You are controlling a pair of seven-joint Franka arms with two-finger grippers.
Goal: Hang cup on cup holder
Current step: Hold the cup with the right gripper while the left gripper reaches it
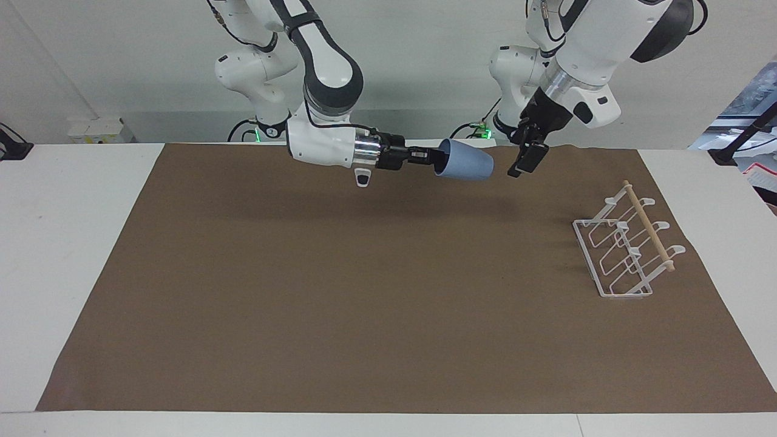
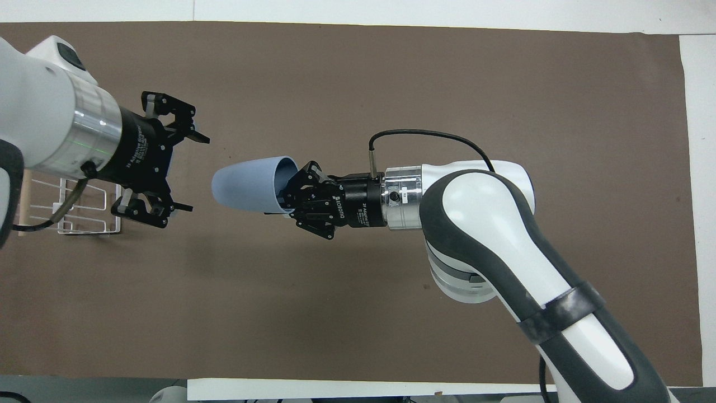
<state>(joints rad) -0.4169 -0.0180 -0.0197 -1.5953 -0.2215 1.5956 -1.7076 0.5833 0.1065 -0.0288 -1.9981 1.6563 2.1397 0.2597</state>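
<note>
1. The right gripper (image 1: pixel 432 158) is up in the air over the brown mat (image 1: pixel 364 303). It holds the cup (image 1: pixel 464 161) by the rim: in the overhead view one finger goes inside the mouth and the gripper is closed on the cup's wall.
2. The cup (image 2: pixel 251 183) is light blue and lies sideways in the air. Its mouth faces the right gripper (image 2: pixel 290 193), and its closed bottom points toward the left arm's end of the table.
3. The left gripper (image 1: pixel 523 159) is also in the air over the mat, just beside the bottom of the cup but not touching it. In the overhead view its fingers (image 2: pixel 197 136) are spread wide apart, so the left gripper (image 2: pixel 190 170) is open and holds nothing.
4. The cup holder (image 1: pixel 625 249) stands on the mat near the left arm's end of the table, well apart from the cup. It is a white wire rack with a wooden dowel (image 1: pixel 649 226) across its top. No cup hangs on it.
5. In the overhead view, the left arm covers a part of the cup holder (image 2: pixel 84 207).
</note>
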